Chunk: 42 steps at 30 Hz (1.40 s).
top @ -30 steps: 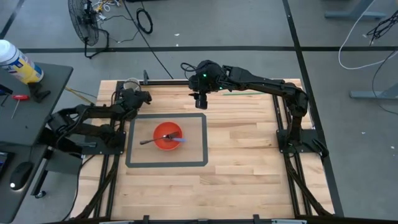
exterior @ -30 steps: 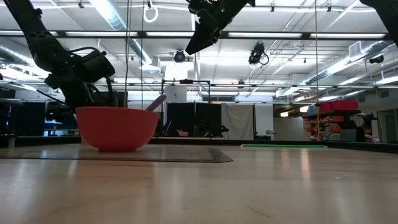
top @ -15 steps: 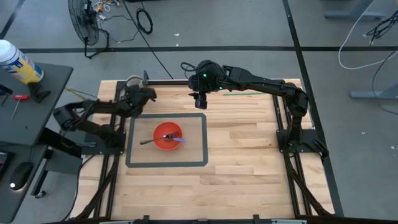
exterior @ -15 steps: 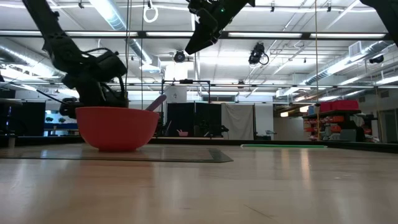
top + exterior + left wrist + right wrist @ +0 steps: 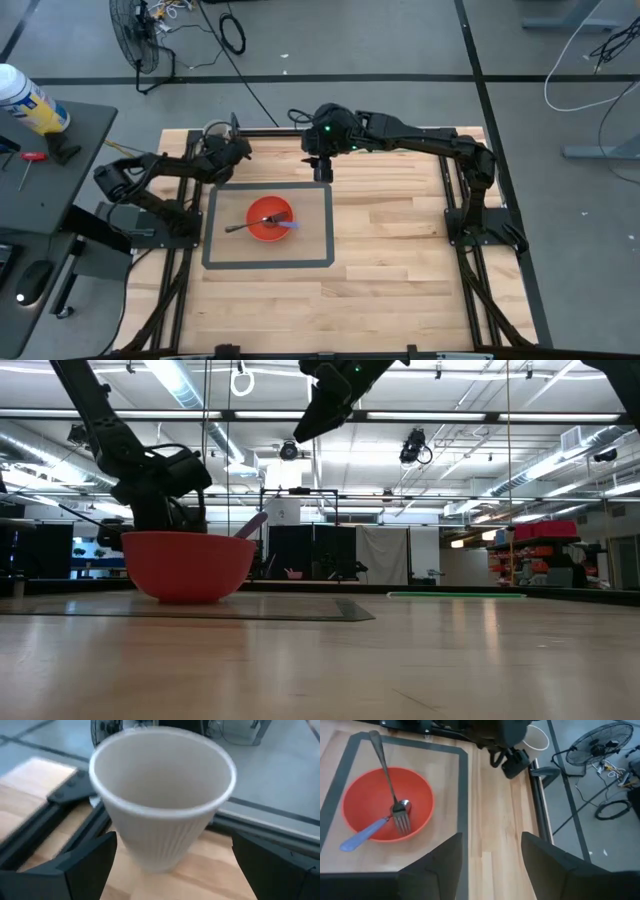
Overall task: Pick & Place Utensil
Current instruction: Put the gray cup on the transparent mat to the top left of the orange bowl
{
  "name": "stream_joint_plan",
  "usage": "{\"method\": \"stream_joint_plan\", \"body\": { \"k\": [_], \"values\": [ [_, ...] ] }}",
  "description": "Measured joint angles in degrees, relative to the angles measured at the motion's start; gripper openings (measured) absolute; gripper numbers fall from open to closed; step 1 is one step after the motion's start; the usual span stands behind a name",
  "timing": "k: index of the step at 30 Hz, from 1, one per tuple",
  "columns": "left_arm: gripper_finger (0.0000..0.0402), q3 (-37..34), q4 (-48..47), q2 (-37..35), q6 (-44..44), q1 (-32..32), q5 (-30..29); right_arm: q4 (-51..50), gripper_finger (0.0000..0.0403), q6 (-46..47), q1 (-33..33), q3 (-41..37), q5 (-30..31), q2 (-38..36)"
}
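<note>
We see the fork (image 5: 243, 223) and a blue-handled spoon (image 5: 365, 832) lying in the red bowl (image 5: 268, 219), their handles propped over its rim. Both look light, stiff and slick, so we would pinch a handle. Beyond the bowl, our left gripper (image 5: 170, 865) is spread wide around a white paper cup (image 5: 162, 795), flimsy and easily tipped. Our right gripper (image 5: 490, 855) hangs half open and empty above the worktop (image 5: 400, 260) beside the bowl.

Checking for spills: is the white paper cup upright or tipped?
Upright: the white ribbed paper cup stands on its base on the wooden table, mouth up, between the left jaws.
</note>
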Motion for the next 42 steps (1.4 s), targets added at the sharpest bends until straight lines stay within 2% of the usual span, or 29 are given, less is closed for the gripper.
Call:
{"method": "stream_joint_plan", "body": {
  "k": [7, 15, 22, 32, 36, 42],
  "values": [
    [0.0399, 3.48, -2.37, 0.0, 3.4, 0.86, -2.73, 0.0, 0.0203, -0.02, 0.26, 0.0, 0.0, 0.0],
    [0.0399, 4.23, -4.89, 0.0, 3.4, 1.45, -1.27, -0.4, 0.0203, -0.16, 0.24, 0.0, 0.0, 0.0],
    [0.0399, 4.34, -6.84, 0.0, 3.38, 1.47, 3.77, -0.85, 0.0203, -1.25, 0.24, 0.0, 0.09, 0.0],
    [0.0399, 8.78, -21.23, 0.0, 1.14, 4.6, 15.99, -4.52, 0.0196, 0.24, 0.24, -0.05, -0.02, 0.0],
    [0.0399, 9.62, -21.99, 0.0, 0.95, 5.47, 20.65, -2.51, 0.0184, 1.8, 0.22, -4.83, -1.53, -0.79],
    [0.0399, 9.65, -21.81, 0.0, 1.79, 5.39, 21.99, 7.15, 0.0176, 5.05, 0.15, -19.31, -0.94, -7.59]
  ]
}}
